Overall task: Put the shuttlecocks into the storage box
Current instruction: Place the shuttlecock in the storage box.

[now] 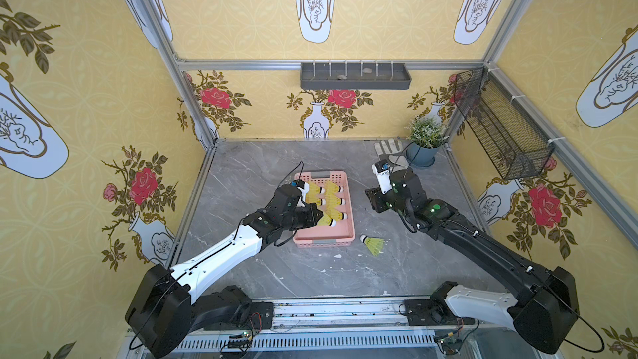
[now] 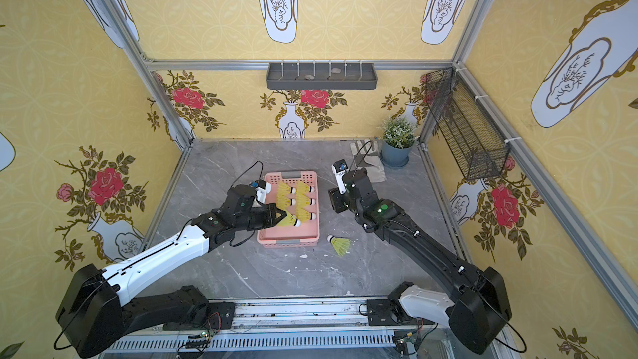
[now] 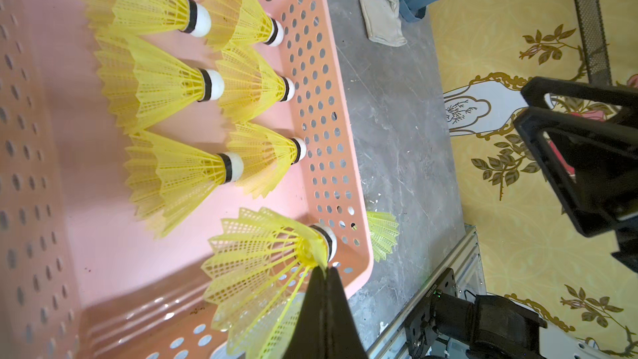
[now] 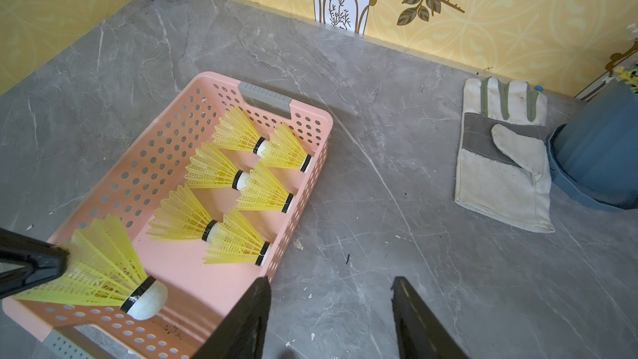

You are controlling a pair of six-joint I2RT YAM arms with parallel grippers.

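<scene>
Storage box (image 1: 303,238), 6 shuttlecocks (image 1: 333,202) lying inside

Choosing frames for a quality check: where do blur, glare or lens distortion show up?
In both top views the wide lens splays the frame posts; the tabletop is sharp, evenly lit. Left wrist view: the storage box blurs at its near wall, with glare on its floor. Right wrist view: shuttlecocks and glove crisp.
</scene>
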